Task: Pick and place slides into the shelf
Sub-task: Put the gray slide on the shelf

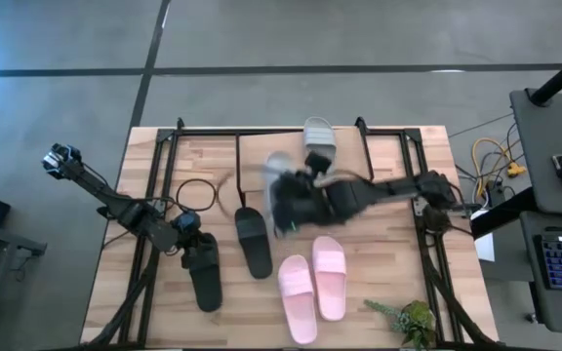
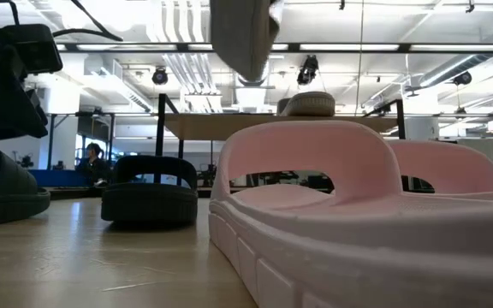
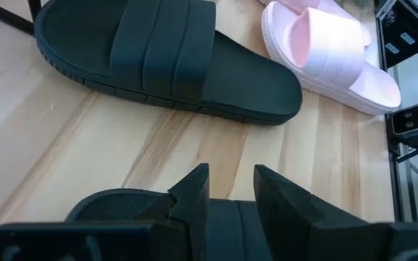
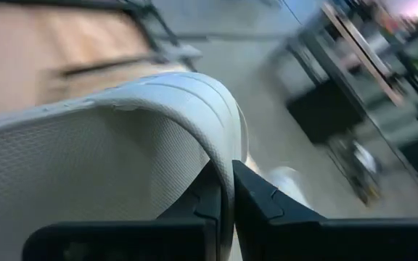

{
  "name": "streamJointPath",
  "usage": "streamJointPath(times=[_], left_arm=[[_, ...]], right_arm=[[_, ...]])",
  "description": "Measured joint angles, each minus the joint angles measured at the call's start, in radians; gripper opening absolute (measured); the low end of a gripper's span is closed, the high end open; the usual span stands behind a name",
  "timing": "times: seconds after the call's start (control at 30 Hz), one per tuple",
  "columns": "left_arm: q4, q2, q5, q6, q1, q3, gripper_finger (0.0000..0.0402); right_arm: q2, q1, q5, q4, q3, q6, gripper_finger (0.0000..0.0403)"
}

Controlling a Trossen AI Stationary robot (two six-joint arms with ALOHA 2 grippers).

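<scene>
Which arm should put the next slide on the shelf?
Right. Its end effector is shut on a grey-green slide lifted near the shelf. The left end effector only hovers over a black slide.

Foam sandals on a pale wood table

The table (image 1: 388, 263) is light wood with visible grain, matt. The black sandals (image 3: 165, 58) look like matt moulded foam with ribbed straps; the pink pair (image 2: 332, 214) is smooth and softly matt, its sole edge ridged. The grey sandal (image 4: 122, 145) has a fine dimpled footbed. The shelf (image 1: 261, 146) has thin black metal bars.
</scene>
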Motion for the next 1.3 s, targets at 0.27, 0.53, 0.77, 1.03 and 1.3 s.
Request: streamJointPath(times=[0.27,0.53,0.77,1.03,1.3], left_arm=[[0.001,-0.037,-0.008,0.042,0.045,0.059,0.0095],[-0.003,-0.112,-0.124,0.154,0.133,0.122,0.0095],[0.000,-0.144,-0.223,0.168,0.199,0.155,0.0095],[-0.002,-0.144,-0.237,0.186,0.230,0.169,0.0095],[-0.007,-0.142,-0.238,0.193,0.238,0.164,0.0095]], right_arm=[[0.092,-0.207,-0.053,0.123,-0.007,-0.254,0.0013],[0.190,-0.260,0.017,0.081,0.031,-0.594,0.0013],[0.197,-0.314,-0.005,0.085,0.032,-0.610,0.0013],[0.196,-0.339,-0.158,0.101,0.031,-0.652,0.0044],[0.195,-0.339,-0.185,0.097,0.028,-0.706,0.0108]])
